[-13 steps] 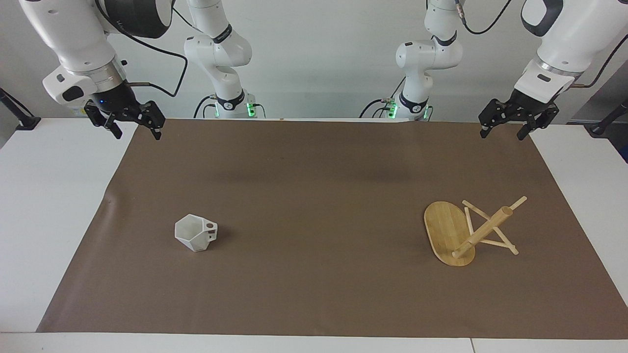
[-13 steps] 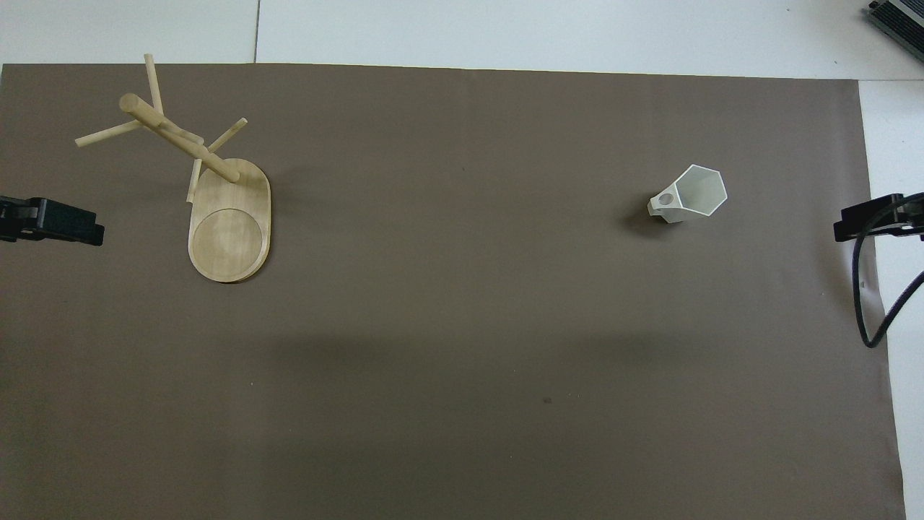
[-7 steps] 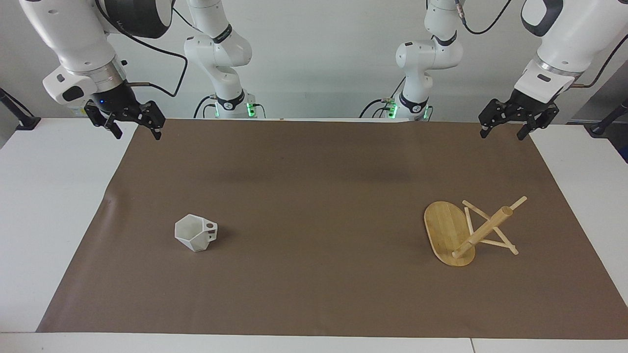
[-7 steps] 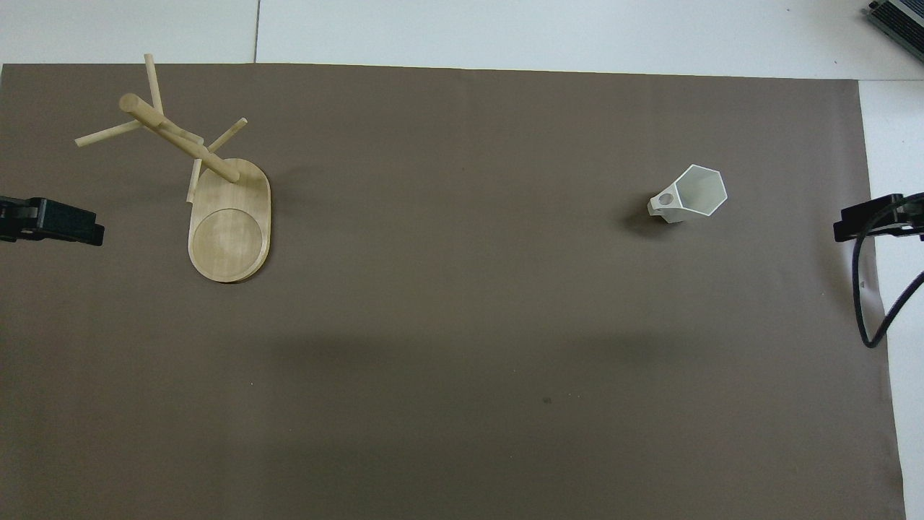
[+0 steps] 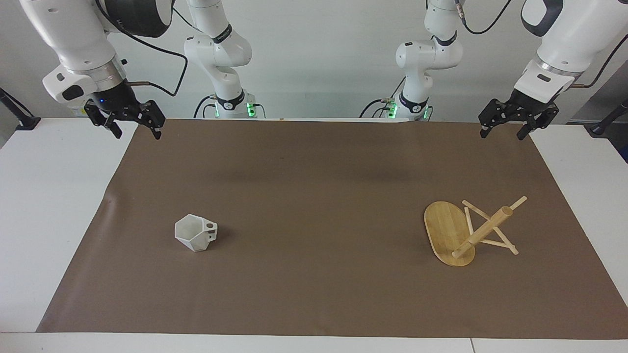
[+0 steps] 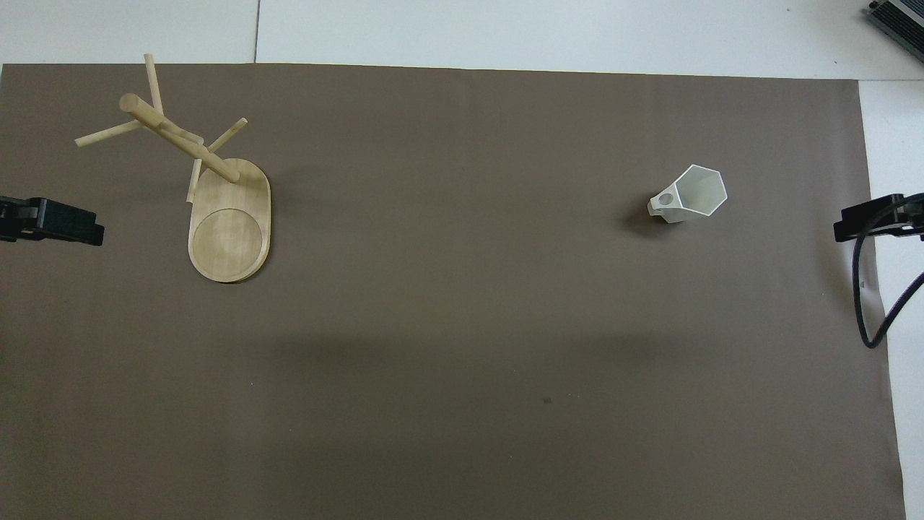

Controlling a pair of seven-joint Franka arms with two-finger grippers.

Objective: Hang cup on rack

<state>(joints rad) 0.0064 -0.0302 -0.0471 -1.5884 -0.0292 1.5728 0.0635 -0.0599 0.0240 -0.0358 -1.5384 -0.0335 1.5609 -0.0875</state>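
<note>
The cup stood upright on the brown mat, toward the right arm's end of the table, its hexagonal rim open to the ceiling and its blocky handle with the round hole turned toward the middle of the mat. The right gripper hung in the air over the mat's edge at that same end, well apart from the cup and touching nothing; its two black fingers were spread with a clear gap between them, and nothing lay in that gap. In the overhead view only the dark tip of the right gripper showed at the side of the frame, with a black cable looping down from it.

The rack stood on the mat toward the left arm's end of the table, well apart from the cup (the whole middle of the mat lay between them). Its oval base rested flat, the thick post rose from the end of the base farther from the robots, and the thin pegs crossed through it; no peg carried anything. The left gripper hung over the mat's edge at the rack's end, raised and clear of the rack, its fingers likewise parted and empty. Both arms waited at the two ends of the table.
</note>
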